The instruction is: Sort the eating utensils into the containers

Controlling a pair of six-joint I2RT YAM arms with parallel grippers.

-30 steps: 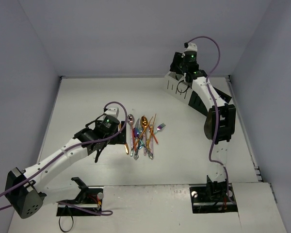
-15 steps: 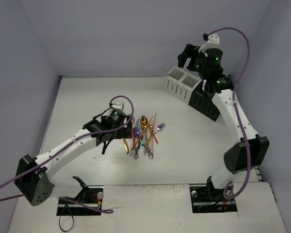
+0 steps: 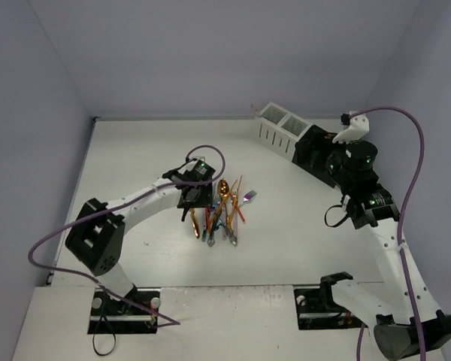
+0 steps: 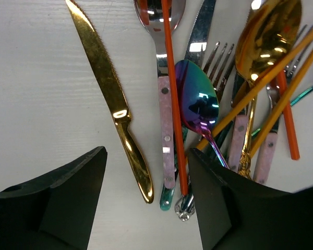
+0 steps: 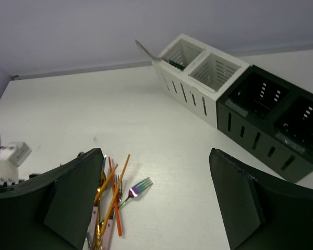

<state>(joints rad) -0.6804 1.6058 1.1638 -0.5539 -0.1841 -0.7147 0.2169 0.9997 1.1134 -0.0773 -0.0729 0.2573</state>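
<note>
The eating utensils (image 3: 219,210) lie in a crossed pile at mid-table. My left gripper (image 4: 146,200) hangs low over the pile's near end, open. Between its fingers lie the handle ends of a gold knife (image 4: 113,101) and a pink-handled spoon (image 4: 166,117), along with an orange stick (image 4: 173,104). An iridescent spoon (image 4: 197,99) and a gold spoon (image 4: 266,41) lie to the right. The containers stand at the back right, the white caddy (image 5: 198,78) joined to the black caddy (image 5: 271,122). My right gripper (image 5: 154,203) is open and empty, high above the table.
One utensil's silver end pokes out of the white caddy's far compartment. An iridescent fork (image 5: 138,187) lies at the pile's right edge. The back wall runs close behind the caddies. Bare white table (image 3: 286,218) lies between the pile and the caddies.
My left gripper slid right onto the pile's handle ends and its jaws narrowed. My right arm pulled back from the white caddy, up and toward the near right, with its jaws opening.
</note>
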